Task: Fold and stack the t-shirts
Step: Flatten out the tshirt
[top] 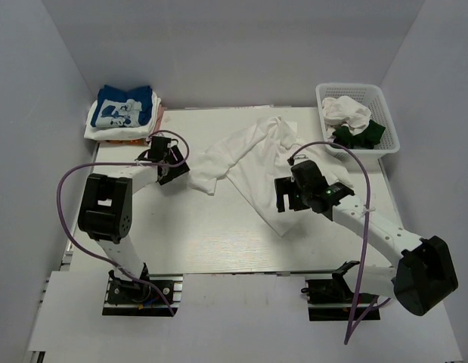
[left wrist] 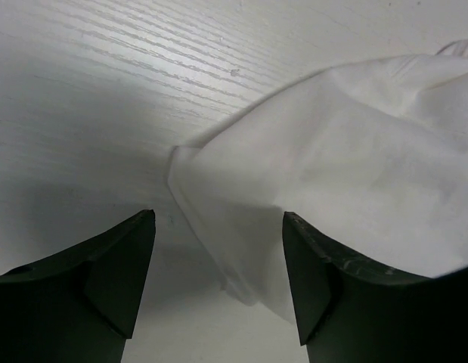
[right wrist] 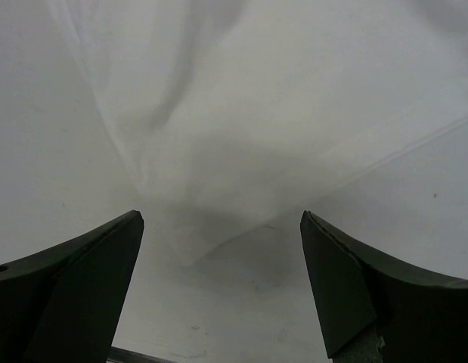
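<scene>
Between the fingertips of the left gripper (left wrist: pixel 218 219) and just ahead of them: a hemmed corner of the white t-shirt (left wrist: pixel 332 151), lying flat on the pale wood-grain table (left wrist: pixel 105 91). Runs from there off past the right-hand finger, rumpled and unfolded, across the middle of the tabletop. Left fingers (left wrist: pixel 120 280) spread apart, pinching nothing; whether the right-hand one touches the cloth edge, cannot tell. Left arm folded at the elbow, forearm reaching inward, wrist tipped down at that corner.

Ahead of the right gripper (right wrist: pixel 222 215): more of the same shirt, a soft crease running away from the fingertips, its edge ending between them with bare table nearer. Right fingers (right wrist: pixel 82 287) wide apart, nothing pinched. Right arm bent at the elbow out to the right, forearm reaching back inward, wrist angled down over the shirt's near side.

Well beyond the left fingers, at the far left corner: a folded stack (top: pixel 113 130), blue t-shirt (top: pixel 124 106) with white print on top. Well beyond the right fingers, far right: a white basket (top: pixel 391 130) holding a white cloth (top: pixel 345 112) and a dark green cloth (top: pixel 364 133). Plain grey walls (top: pixel 234 45) on three sides.
</scene>
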Controlling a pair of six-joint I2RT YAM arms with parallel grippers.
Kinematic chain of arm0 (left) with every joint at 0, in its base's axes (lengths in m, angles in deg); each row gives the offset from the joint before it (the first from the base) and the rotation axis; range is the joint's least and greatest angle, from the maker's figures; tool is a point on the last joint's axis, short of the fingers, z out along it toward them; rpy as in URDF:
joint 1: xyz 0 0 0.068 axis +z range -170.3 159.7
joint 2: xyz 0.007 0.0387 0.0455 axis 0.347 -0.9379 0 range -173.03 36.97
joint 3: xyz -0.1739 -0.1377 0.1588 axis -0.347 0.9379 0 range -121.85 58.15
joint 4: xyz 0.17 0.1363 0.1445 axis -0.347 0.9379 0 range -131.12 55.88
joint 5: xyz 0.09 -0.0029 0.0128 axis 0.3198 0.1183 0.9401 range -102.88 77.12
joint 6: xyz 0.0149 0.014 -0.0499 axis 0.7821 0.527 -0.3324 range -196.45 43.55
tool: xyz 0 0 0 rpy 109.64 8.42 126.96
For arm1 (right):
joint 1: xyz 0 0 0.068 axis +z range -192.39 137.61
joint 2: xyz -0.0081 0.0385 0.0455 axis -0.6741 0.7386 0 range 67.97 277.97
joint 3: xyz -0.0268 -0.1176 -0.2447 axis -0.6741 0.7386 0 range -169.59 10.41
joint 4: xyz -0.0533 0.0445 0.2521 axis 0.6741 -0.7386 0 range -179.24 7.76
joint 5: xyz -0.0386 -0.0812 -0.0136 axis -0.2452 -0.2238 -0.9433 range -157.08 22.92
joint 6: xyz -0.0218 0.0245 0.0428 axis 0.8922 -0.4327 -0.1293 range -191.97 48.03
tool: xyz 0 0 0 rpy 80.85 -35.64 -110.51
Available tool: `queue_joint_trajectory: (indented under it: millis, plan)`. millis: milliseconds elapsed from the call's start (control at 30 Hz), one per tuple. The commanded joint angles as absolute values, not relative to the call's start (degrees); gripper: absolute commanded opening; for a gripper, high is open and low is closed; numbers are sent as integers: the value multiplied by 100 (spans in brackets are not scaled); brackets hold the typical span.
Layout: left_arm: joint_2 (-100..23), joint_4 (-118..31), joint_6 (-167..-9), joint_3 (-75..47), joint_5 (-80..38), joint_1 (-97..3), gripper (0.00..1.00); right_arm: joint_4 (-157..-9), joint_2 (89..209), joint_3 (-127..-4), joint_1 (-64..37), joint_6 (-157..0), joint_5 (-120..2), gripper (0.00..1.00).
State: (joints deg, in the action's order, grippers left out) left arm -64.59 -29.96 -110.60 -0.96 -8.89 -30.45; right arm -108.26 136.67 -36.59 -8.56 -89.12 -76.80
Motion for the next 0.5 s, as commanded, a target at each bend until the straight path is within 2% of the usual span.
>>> queue_joint_trajectory:
  millis: [0, 100, 133, 200, 233, 300, 333, 467]
  plan:
    - [-6480, -3233, -11028, -196, -1165, -3006, 78, -11054, 13590, -3529, -829, -8929, -7949, 90]
    - [-6647, -3320, -11099, -144, -1165, -3058, 67, -11150, 13730, -3521, -767, -8841, -7834, 90]
    - [-6648, -3512, -11099, -57, -1443, -3058, 52, -11142, 13809, -3529, -715, -8806, -7799, 90]
    - [-6709, -3689, -11099, 75, -1743, -3128, 39, -11028, 13906, -3468, -627, -8735, -7430, 90]
    - [-6761, -3760, -11099, 76, -1797, -3129, 29, -10958, 14011, -3407, -531, -8726, -7299, 90]
    - [-6762, -3813, -11099, 76, -1885, -3129, 14, -10870, 14126, -3398, -460, -8840, -7254, 90]
    - [-6762, -3813, -11099, 76, -1886, -3129, 0, -10852, 14283, -3363, -381, -8875, -7262, 90]
    - [-6376, -3498, -10924, 128, -1833, -3129, 0, -10685, 14662, -3310, -188, -9069, -7262, 90]
